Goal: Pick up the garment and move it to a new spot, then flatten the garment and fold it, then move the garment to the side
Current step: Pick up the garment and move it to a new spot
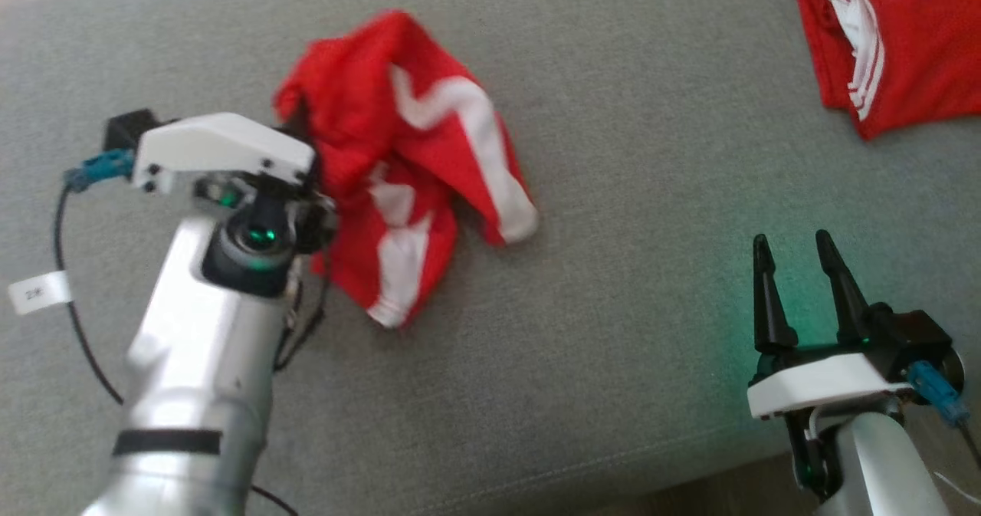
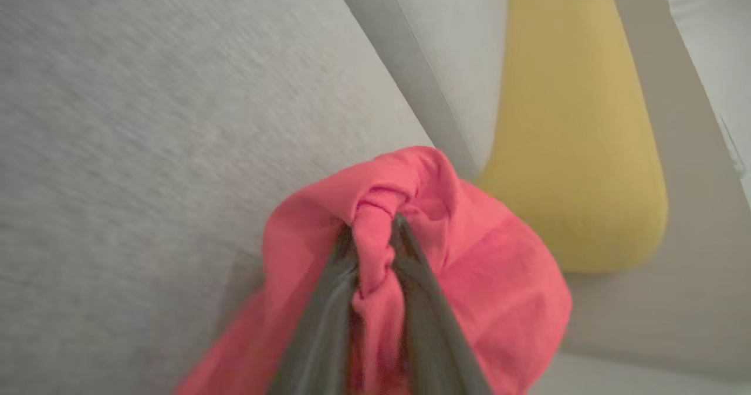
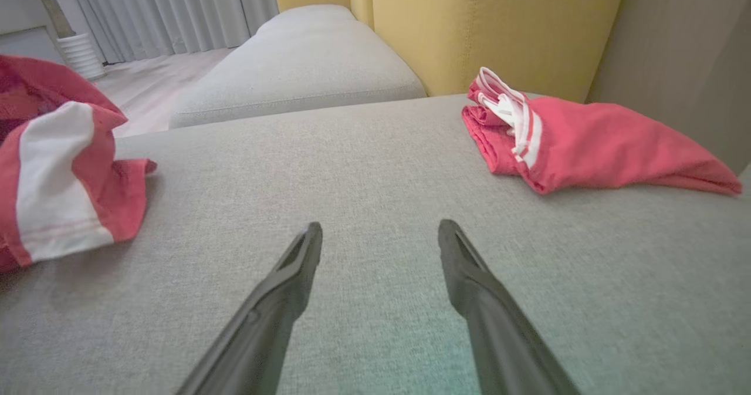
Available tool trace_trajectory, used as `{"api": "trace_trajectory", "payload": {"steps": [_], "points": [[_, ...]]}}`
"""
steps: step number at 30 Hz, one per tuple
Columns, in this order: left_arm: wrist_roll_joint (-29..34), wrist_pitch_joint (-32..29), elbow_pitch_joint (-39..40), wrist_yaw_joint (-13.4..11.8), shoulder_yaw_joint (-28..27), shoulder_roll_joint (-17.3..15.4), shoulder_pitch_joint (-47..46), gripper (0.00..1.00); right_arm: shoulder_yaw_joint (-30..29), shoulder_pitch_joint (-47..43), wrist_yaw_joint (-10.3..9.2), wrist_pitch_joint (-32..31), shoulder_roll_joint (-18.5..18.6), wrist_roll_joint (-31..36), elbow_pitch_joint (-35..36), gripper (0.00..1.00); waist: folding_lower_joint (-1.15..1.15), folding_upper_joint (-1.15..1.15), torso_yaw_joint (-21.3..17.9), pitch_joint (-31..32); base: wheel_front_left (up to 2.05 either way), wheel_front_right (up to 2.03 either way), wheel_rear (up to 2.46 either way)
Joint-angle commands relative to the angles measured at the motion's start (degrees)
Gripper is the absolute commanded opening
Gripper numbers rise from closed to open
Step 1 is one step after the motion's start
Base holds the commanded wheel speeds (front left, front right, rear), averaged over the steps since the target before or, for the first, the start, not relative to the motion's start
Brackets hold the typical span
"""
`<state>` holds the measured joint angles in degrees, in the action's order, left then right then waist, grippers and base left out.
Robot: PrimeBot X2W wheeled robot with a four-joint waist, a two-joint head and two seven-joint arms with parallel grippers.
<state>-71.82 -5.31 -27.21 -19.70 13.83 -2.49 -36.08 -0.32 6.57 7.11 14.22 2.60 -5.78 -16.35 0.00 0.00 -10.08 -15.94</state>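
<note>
The left gripper pinches a fold of the crumpled red-and-white garment at the left of the grey cushion. The right gripper sits near right, fingers apart and empty; another red garment lies far right.

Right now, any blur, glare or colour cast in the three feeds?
Head view: the garment and left forearm are motion-smeared; a green glow tints the sofa beside the right gripper. Left wrist view: streaky blur throughout, left gripper soft where it pinches the garment. Right wrist view: sharpest, folded garment crisp, faint green tint at the bottom.
</note>
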Motion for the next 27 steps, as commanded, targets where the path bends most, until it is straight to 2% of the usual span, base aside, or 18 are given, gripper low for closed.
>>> {"api": "trace_trajectory", "payload": {"steps": [1, 2, 4, 6, 9, 11, 14, 17, 22, 26, 27], "points": [[1.0, 2.4, -1.9, -0.2, -2.9, -1.4, -2.8, 0.87, 1.4, 1.2, 0.37, 0.8, 0.3, -0.5, 1.1, 1.0, 0.0, 0.0, -0.5, -0.3, 0.0, 0.0, 0.0], [1.5, 3.8, -4.3, -0.2, -3.5, -1.8, -3.7, 1.0, 1.5, 1.2, 0.37, 0.8, 0.3, -0.6, 1.0, 1.0, 0.0, 0.0, -0.5, -0.3, 0.0, 0.0, 0.0], [3.7, 6.5, -8.0, 0.8, -2.8, -3.0, -4.9, 1.0, 1.5, 1.0, 0.37, 0.8, 0.3, -0.7, 0.7, 1.0, 0.0, 0.0, -0.5, 0.0, 0.0, 0.0, 0.0], [7.0, 9.4, -10.0, 3.1, -0.7, -4.3, -5.4, 1.0, 1.2, 0.7, 0.37, 0.8, 0.3, -0.6, 0.6, 1.0, 0.0, 0.0, 0.1, 0.5, 0.0, 0.0, 0.0], [13.8, 15.9, -10.2, 7.0, 4.0, -5.9, -4.9, 1.0, 0.6, -0.1, 0.37, 0.8, 0.3, -0.1, 0.3, 1.0, 0.0, 0.0, 1.4, 1.9, 0.0, 0.0, 0.0], [19.0, 18.8, -9.0, 8.6, 7.3, -6.8, -3.5, 1.0, -0.2, -0.7, 0.37, 0.8, 0.3, 0.7, 0.6, 1.0, 0.0, 0.0, 2.7, 3.3, 0.0, 0.0, 0.0], [27.0, 20.2, -5.1, 7.7, 9.8, -7.7, 0.1, 1.0, -2.1, -1.8, 0.37, 0.8, 0.3, 2.4, 1.6, 1.0, 0.0, 0.0, 4.9, 5.2, 0.0, 0.0, 0.0], [35.7, 20.3, 3.8, 5.5, 7.7, -7.4, 6.2, 1.0, -3.9, -3.0, 0.37, 0.8, 0.3, 4.2, 3.0, 1.0, 0.0, 0.0, 7.2, 7.2, 0.0, 0.0, 0.0], [46.6, 20.3, 15.4, 5.4, 5.9, -5.6, 19.3, 1.0, -6.0, -5.3, 0.37, 0.8, 0.3, 6.5, 4.5, 1.0, 0.0, 0.0, 10.8, 10.4, 0.0, 0.0, 0.0], [53.7, 20.3, 20.5, 5.8, 4.0, -4.8, 27.2, 1.0, -7.0, -6.9, 0.37, 0.8, 0.3, 7.9, 5.2, 1.0, 0.0, 0.0, 13.4, 12.3, 0.0, 0.0, 0.0], [53.7, 20.3, 20.5, 5.8, 4.0, -4.8, 27.2, 1.0, -7.0, -6.9, 0.37, 0.8, 0.3, 7.9, 5.2, 1.0, 0.0, 0.0, 13.4, 12.3, 0.0, 0.0, 0.0]]}}
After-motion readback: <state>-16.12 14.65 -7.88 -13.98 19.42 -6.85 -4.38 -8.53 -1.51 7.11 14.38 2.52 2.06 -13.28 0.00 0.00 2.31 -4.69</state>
